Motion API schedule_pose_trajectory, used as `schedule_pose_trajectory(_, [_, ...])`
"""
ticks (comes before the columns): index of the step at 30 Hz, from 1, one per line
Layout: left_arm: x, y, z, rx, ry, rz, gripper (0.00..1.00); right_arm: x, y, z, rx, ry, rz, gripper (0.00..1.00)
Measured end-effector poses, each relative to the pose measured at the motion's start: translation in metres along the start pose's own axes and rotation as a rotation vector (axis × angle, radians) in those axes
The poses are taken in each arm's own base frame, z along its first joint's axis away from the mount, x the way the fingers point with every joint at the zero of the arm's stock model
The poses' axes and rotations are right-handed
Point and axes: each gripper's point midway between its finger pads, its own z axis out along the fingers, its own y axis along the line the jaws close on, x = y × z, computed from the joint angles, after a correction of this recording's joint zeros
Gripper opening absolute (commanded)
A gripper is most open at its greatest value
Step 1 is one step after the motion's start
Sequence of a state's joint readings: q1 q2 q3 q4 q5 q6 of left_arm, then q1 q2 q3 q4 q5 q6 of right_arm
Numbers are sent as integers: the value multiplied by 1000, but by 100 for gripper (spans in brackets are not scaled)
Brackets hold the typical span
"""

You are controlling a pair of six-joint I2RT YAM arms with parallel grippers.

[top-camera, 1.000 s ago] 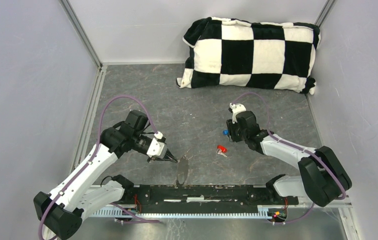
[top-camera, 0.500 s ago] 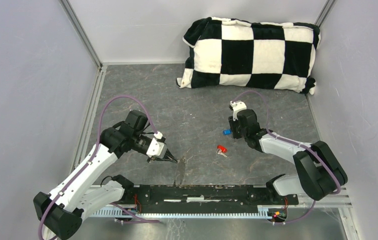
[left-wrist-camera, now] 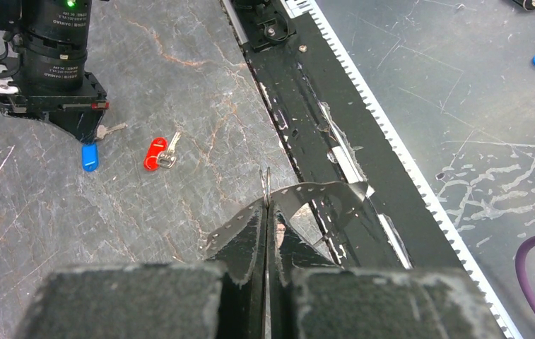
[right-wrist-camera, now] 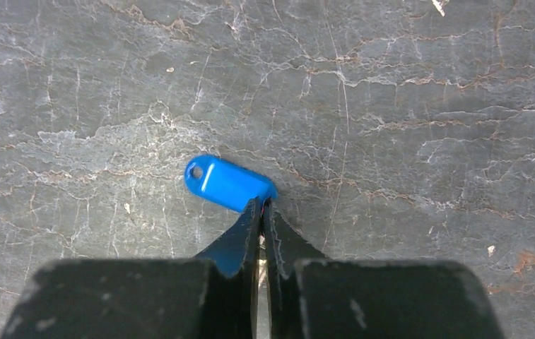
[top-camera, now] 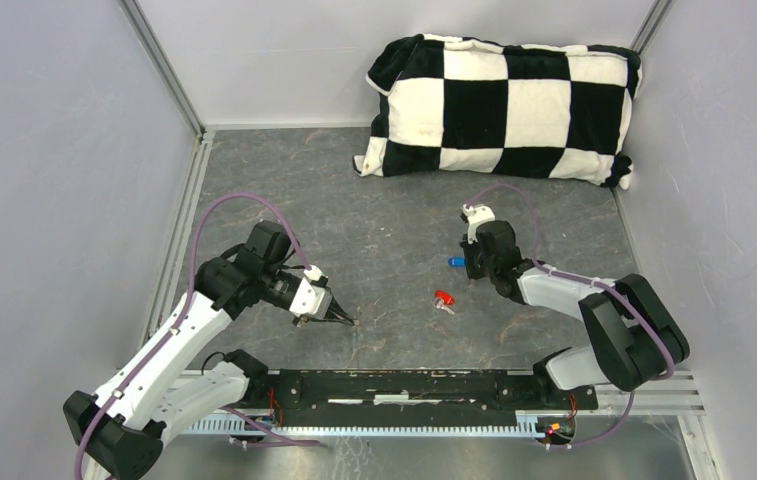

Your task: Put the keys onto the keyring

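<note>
- The left arm (top-camera: 169, 340) rises from the lower left corner of the overhead view. It bends at an elbow left of centre, then reaches down and to the right.
- The left pincer (top-camera: 347, 321) ends high over the worktop (top-camera: 374, 200), a little above the black rail (top-camera: 404, 385) that runs along the bottom of that view.
- Its fingers are pressed together on the keyring (left-wrist-camera: 321, 192). In the left wrist view the grey perforated band fans out to either side of the fingertips at mid frame, and a thin wire loop stands up between them.
- The right arm (top-camera: 564, 290) comes in from the lower right of the overhead view and lies low, stretched toward the centre. Its wrist is turned so that the right pincer (top-camera: 466, 263) points down at the worktop.
- The right pincer's fingers are drawn almost together, pinching the blue key (right-wrist-camera: 229, 183) at the end of its plastic head. The head lies flat on the worktop and juts to the upper left of the fingertips in the right wrist view.
- The red key (top-camera: 443, 299) lies loose on the worktop near the centre of the overhead view. It is below and just left of the blue key, between the two pincers and touching neither.
- A black-and-white checkered pillow (top-camera: 504, 105) rests in the upper right, against the back wall.
</note>
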State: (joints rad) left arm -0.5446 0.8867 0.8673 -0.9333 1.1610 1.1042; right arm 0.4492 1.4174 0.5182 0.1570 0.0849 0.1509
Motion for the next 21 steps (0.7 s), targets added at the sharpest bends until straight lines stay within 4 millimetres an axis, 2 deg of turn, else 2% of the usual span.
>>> schedule_pose_trajectory(9, [0,0,0,0,0,0,2,1,7,-9,-58,-21,-1,0])
schedule_pose_trajectory(15, [0,0,0,0,-1,1,2,-10,39,-22,-245,-61,-5,0])
schedule_pose_trajectory(19, [0,0,0,0,-1,1,2,-3,57,-24,-336,-35,-13,1])
schedule_pose_trajectory(21, [0,0,0,0,-1,1,2,5,62,-21,-356,-5,-18,9])
